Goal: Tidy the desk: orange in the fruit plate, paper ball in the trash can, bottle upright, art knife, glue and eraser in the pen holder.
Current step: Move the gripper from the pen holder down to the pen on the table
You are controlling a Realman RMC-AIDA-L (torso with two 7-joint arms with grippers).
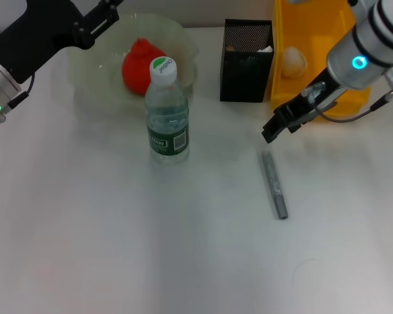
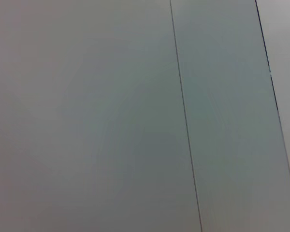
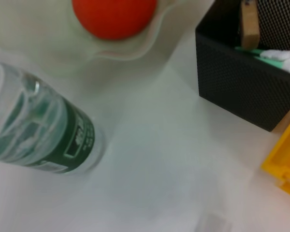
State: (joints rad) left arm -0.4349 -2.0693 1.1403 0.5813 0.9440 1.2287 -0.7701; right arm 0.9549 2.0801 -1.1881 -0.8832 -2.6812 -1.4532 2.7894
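Note:
The orange lies in the pale-green fruit plate at the back left. In front of the plate the bottle stands upright. The black mesh pen holder stands beside the yellow trash can, and the white paper ball lies inside the can. In the right wrist view the tan eraser and a white-and-green stick, apparently the glue, rest in the pen holder. The slim grey art knife lies flat on the table. My right gripper hovers just behind the knife. My left gripper hangs above the plate's far left rim.
The white table stretches toward the front. The right arm's cable loops in front of the trash can. The left wrist view shows only a plain grey panel with thin seams.

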